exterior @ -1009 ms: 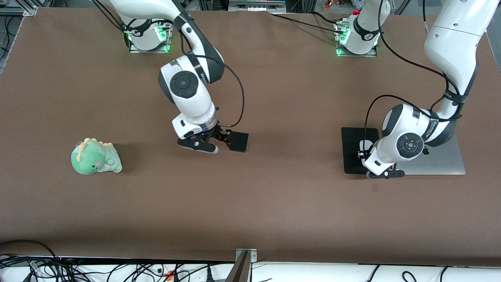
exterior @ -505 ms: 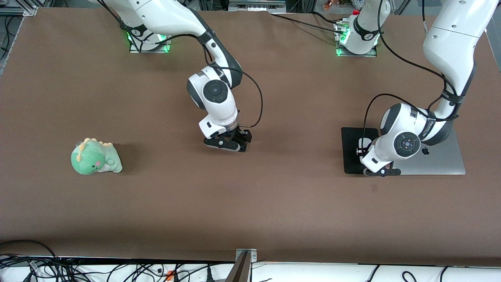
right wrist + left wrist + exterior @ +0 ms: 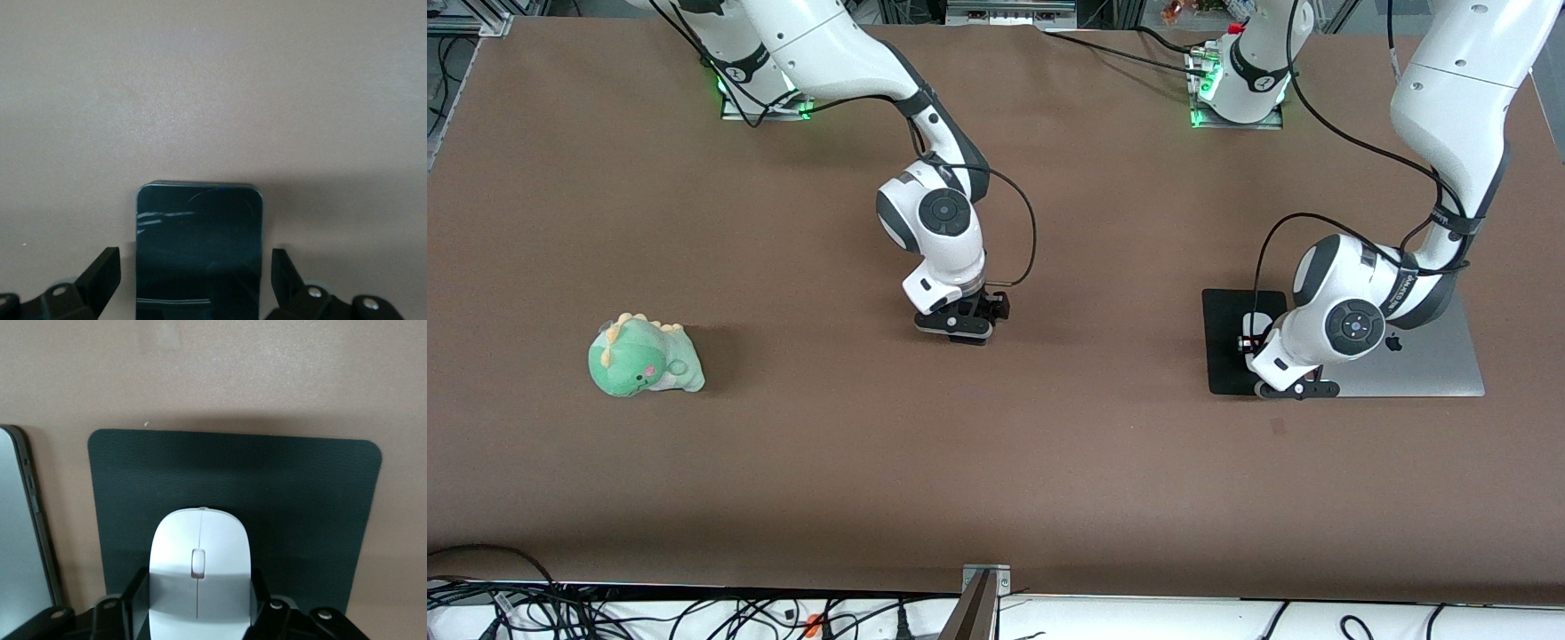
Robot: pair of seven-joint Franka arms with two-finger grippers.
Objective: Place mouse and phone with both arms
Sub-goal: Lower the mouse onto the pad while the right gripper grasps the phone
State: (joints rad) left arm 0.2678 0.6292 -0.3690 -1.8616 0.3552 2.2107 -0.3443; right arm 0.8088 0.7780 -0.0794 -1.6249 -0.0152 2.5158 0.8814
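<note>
The white mouse (image 3: 199,550) lies on the black mouse pad (image 3: 300,493) toward the left arm's end of the table. My left gripper (image 3: 199,603) is low over the pad, with a finger against each side of the mouse. In the front view only a bit of the mouse (image 3: 1256,326) shows beside the left gripper (image 3: 1254,345). The black phone (image 3: 199,233) lies flat on the brown table near the middle. My right gripper (image 3: 193,273) straddles it, open, with a gap on each side. In the front view the right gripper (image 3: 965,322) hides the phone.
A closed silver laptop (image 3: 1432,366) lies against the mouse pad (image 3: 1225,356), under the left arm; its edge shows in the left wrist view (image 3: 17,520). A green plush dinosaur (image 3: 645,357) sits toward the right arm's end of the table.
My right gripper has moved toward the left arm's end, from beside the phone to directly over it, so the phone is now covered. The left gripper has barely shifted at the mouse.
</note>
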